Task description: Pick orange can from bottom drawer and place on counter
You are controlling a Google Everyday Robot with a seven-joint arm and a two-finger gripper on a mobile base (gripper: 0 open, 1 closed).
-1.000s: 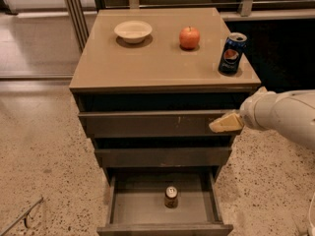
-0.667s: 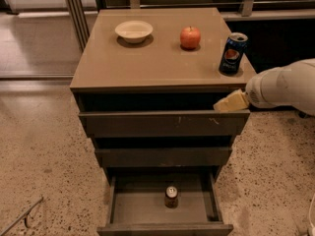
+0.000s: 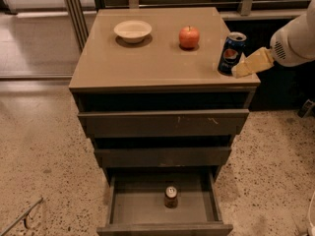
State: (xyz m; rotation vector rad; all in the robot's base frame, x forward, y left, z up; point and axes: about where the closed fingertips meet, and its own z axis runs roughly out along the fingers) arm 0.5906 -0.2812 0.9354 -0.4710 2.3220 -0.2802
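Camera view shows the gripper (image 3: 252,63) has risen to the tabletop's (image 3: 147,58) right edge, fingers wide open, empty, just right of a blue can (image 3: 231,52). The orange can (image 3: 171,196) stands far below-left of them in the open bottom drawer (image 3: 142,208), so the pick is not yet begun.

The bottom drawer (image 3: 112,206) stood pulled out and open from above. Only the orange can (image 3: 171,196) stood upright near its middle, with bare drawer floor left and right of it. The middle drawer (image 3: 162,157) closed in the space above its far end. On the tabletop (image 3: 142,68), the near and left parts lay free. A bowl (image 3: 132,31), an apple (image 3: 189,37) and a Pepsi can (image 3: 231,53) occupied the far and right parts. The end effector (image 3: 251,63) hung at the right edge, just beside the Pepsi can.
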